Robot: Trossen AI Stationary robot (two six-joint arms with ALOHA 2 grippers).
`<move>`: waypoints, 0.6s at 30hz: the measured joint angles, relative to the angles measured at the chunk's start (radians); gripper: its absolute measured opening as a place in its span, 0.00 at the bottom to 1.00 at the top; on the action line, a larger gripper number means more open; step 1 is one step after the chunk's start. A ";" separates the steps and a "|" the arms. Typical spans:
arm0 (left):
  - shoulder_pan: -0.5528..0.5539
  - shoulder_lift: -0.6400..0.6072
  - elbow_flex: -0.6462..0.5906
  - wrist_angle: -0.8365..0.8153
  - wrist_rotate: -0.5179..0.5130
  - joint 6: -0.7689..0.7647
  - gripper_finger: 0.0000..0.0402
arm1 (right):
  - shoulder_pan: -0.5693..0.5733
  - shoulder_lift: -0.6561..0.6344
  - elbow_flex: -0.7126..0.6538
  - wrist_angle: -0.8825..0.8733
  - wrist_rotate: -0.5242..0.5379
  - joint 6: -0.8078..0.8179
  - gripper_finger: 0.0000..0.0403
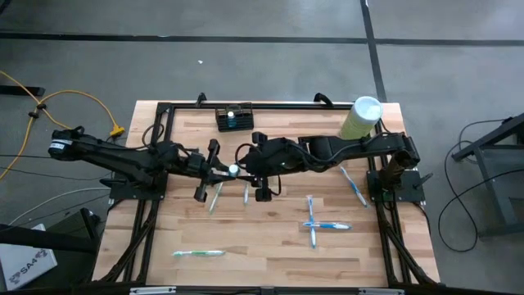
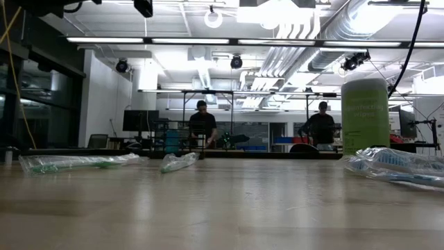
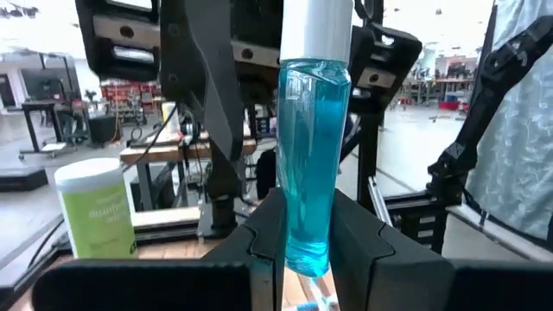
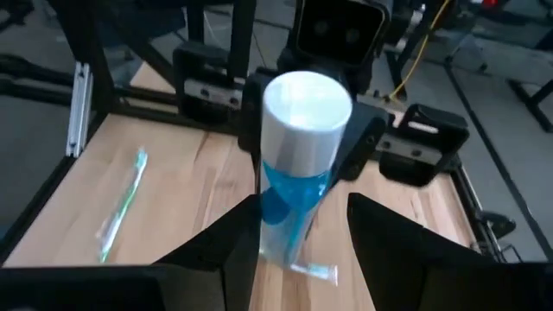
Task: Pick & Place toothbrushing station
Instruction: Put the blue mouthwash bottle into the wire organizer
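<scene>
While my left gripper (image 3: 307,250) pinches a blue bottle (image 3: 309,164), my right gripper (image 4: 298,233) stands spread around it. The high view shows the toothbrushing station (image 1: 234,118) behind the bottle, green cylinder (image 1: 361,119) to its right.

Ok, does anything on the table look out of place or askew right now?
Yes: wrapped toothbrushes lie scattered, two of them crossed. The black holder sits untouched at the far edge while the left gripper holds a blue bottle.

we see a table (image 1: 270,238) of pale, matt wood planks. the bottle (image 3: 311,164) is clear glossy plastic holding blue liquid, its cap (image 4: 307,108) smooth white. toothbrushes (image 2: 73,162) lie in crinkly clear wrappers.
</scene>
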 joint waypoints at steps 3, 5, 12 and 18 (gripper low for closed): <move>0.000 0.001 0.000 0.007 0.001 0.009 0.13 | 0.000 0.000 0.000 0.012 -0.022 0.000 0.41; -0.001 0.001 0.000 0.009 0.001 0.018 0.13 | 0.000 0.000 0.000 0.010 -0.020 0.000 0.41; -0.007 0.001 0.000 0.013 0.002 0.023 0.13 | 0.000 0.000 0.000 0.014 -0.022 0.000 0.41; -0.007 0.001 0.000 0.023 0.002 0.024 0.13 | 0.000 0.000 0.000 0.039 -0.060 0.004 0.41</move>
